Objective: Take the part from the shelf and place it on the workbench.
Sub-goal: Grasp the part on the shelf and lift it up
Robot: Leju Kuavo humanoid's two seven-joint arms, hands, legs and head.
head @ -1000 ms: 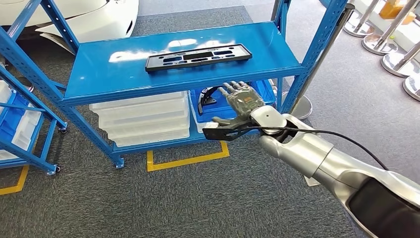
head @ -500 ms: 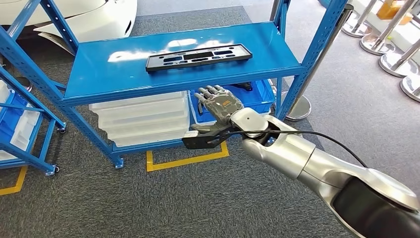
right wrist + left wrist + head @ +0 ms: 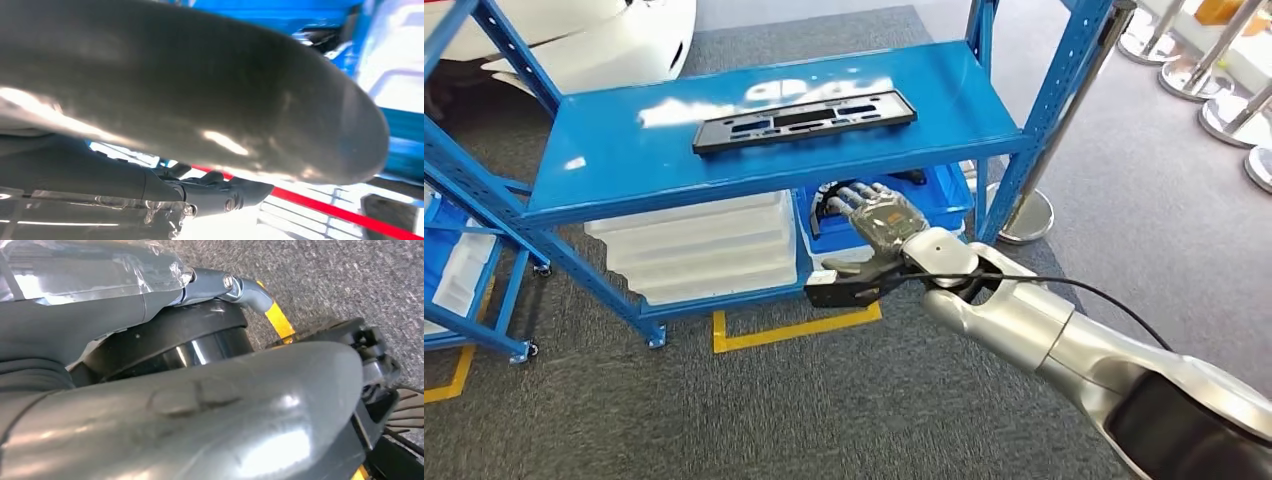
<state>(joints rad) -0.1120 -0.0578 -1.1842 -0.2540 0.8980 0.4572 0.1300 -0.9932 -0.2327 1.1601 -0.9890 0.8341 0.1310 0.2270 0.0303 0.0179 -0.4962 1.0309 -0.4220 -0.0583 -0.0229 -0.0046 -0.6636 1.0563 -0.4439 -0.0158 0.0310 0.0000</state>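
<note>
Reaching under the blue shelf (image 3: 604,170), right hand (image 3: 886,215) spread wide, empty, before the blue bin (image 3: 944,195). Black part (image 3: 804,120) lies on the shelf top above; white bins (image 3: 699,250) beside. Left hand state unclear.

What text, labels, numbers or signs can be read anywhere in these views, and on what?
None can be read.
Right robot hand: small orange marks on its back, too blurred to read.
Black part on the blue shelf: moulded cut-outs, no lettering visible.
White bins and blue bin: no labels visible.
Yellow floor tape: a plain marking, no words.
</note>
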